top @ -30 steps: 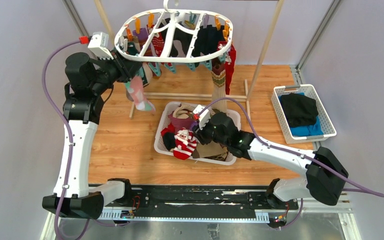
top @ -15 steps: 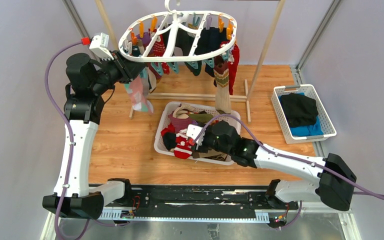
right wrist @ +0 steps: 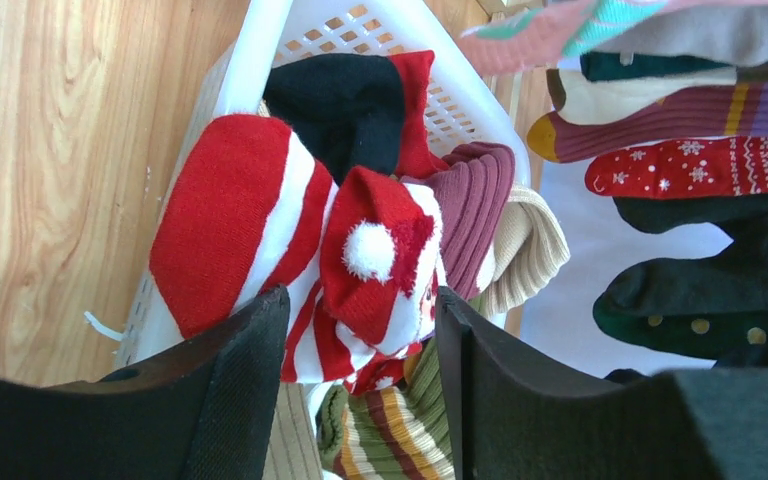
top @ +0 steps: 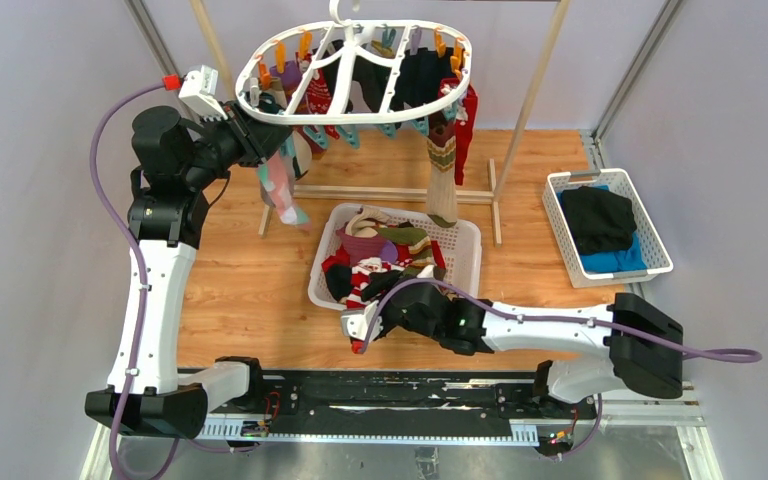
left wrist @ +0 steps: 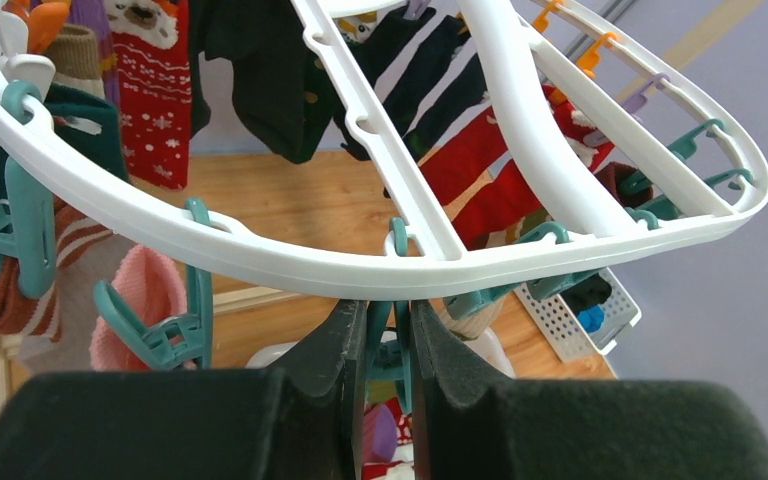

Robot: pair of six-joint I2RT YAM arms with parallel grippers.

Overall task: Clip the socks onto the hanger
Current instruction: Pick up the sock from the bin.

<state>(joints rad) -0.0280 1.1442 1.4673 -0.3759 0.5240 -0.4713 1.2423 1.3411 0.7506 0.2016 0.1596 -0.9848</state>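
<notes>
The white oval plastic hanger (top: pixel 355 118) (left wrist: pixel 360 275) has crossbars inside its rim, with orange and teal pegs dangling beneath. Soft fabric socks (top: pixel 443 170) in red, black, dark green and patterned beige hang toes down from those pegs. A pink sock (top: pixel 278 185) hangs below its left end.

The hanger's top hook is cut off by the upper edge of the overhead view, and the socks behind the crossbars overlap too much to count. The oval lies nearly level, its long axis running left to right.

At the hanger's left end the left gripper (top: pixel 258 128) (left wrist: pixel 388 325) has its jaws narrow, pinching a teal plastic clothespin (left wrist: pixel 382 345) just under the rim.

Below the hanger, on the wooden tabletop (top: pixel 250 270), a white slotted plastic basket (top: pixel 468 262) (right wrist: pixel 260 60) holds a heap of socks. The right gripper (top: pixel 372 318) (right wrist: pixel 360 310) hovers there, jaws wide and holding nothing, with a red-and-white striped sock (right wrist: pixel 230 230) beneath the gap.
</notes>
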